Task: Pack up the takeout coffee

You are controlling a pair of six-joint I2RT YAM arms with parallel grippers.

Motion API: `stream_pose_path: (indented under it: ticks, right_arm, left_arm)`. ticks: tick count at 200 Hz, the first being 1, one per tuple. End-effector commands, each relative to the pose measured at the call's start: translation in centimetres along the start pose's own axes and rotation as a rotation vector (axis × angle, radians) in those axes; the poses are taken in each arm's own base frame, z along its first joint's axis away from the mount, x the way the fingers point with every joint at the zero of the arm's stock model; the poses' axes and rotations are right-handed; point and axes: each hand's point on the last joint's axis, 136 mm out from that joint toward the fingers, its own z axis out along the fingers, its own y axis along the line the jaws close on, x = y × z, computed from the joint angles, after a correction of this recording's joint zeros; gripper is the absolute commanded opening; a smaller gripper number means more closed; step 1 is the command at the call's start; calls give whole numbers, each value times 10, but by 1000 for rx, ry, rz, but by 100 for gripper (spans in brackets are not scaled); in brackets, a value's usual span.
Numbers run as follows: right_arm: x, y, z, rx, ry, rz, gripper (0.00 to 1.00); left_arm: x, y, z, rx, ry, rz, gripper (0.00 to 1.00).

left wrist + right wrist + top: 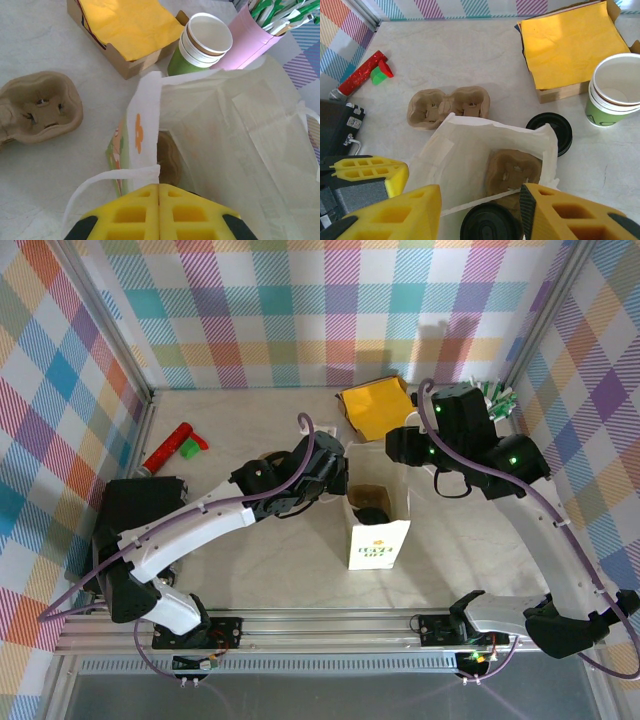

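Bag mouth: the paper bag [470,165] is open from above, but its floor is partly taken by a cup carrier [512,172] and a black lid [490,222]. The left gripper [159,190], jaws closed on the bag's left rim, blocks that side. Behind the bag, the napkin box [372,408], cup stack [615,92] and loose lid [550,132] crowd the approach. The table in front of the bag is bare

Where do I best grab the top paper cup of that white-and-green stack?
Probably pinch the top rim of the white-and-green paper cup stack from above, one finger inside: it stands upright, mouth open, with the yellow-napkin cardboard box and pink paper cup crowding two sides.
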Motion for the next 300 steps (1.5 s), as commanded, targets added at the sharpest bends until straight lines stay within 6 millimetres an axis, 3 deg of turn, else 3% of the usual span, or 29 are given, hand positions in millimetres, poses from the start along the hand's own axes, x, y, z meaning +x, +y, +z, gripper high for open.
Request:
stream_pose_path:
  ticks: [1,78,133,175,234,300]
  right_arm:
    - [1,-3,4,16,5,-21,47]
    - [-8,-7,14,22,-13,-33,48]
    - [-36,-19,48,76,-58,-30,48]
    - [-58,-30,90,155,-68,-41,51]
    - [-73,-46,158,224,-58,-44,53]
    - [-66,-68,246,306,8,-40,55]
  left_arm:
    - [-10,0,-15,-13,-29,8,6]
    - [-18,23,-38,-91,-71,16,4]
    - [-19,44,-47,-121,-82,7,3]
    - [-18,64,-55,-128,-85,-25,3]
    - [-14,93,-68,-161,-91,-53,5]
    - [-14,106,-82,-168,-110,-41,25]
